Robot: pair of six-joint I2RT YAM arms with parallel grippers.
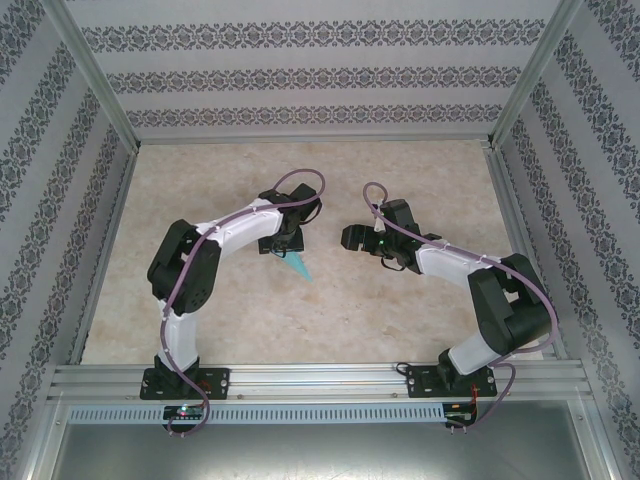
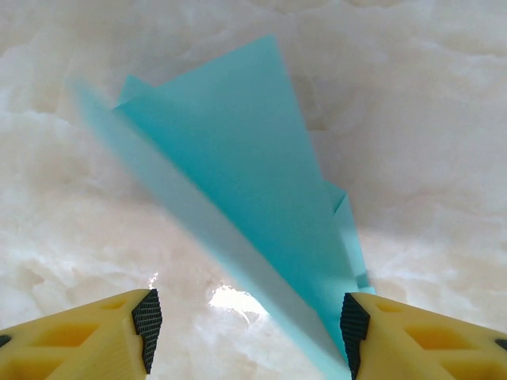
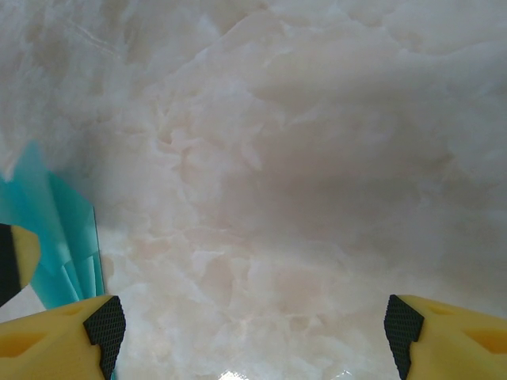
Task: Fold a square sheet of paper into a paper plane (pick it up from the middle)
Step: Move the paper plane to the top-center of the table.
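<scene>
TWO ARMS, ONE PAPER DART: A turquoise paper plane (image 1: 298, 265) lies on the pale marbled surface (image 1: 400, 320) near the middle of the enclosure, just at the 5 o'clock side of the left tool (image 1: 283, 243) when seen from above. The left arm (image 1: 215, 245) reaches in from the 7 o'clock corner and bends over the paper. The right arm (image 1: 470, 270) comes in from 5 o'clock, and its right tool (image 1: 352, 238) sits level with the other, near its 3 o'clock side and apart from the paper.

Through the left wrist camera, the plane runs between the left tool's two yellow fingers (image 2: 95, 340). Its broad tail points to 12 o'clock and its narrow nose sits at 5 o'clock, hard by the black ribbed pad (image 2: 354, 332) on that side. Whether paper and pad actually touch cannot be told. One long edge of the paper lifts toward the lens and blurs. The jaws stand well apart, with bare surface between the paper and the pad at 7 o'clock, and nothing is clamped.

Through the right wrist camera, the right tool gapes wide, with bare marbled surface between its pads. The paper's layered folds show at the 9 o'clock edge of that view, outside the jaws, beside another yellow finger.

Patterned wallpaper panels (image 1: 300, 80) wall the enclosure on three sides. An aluminium rail (image 1: 320, 375) carries both arm bases at 6 o'clock, and purple cables (image 1: 300, 180) loop along each arm.
</scene>
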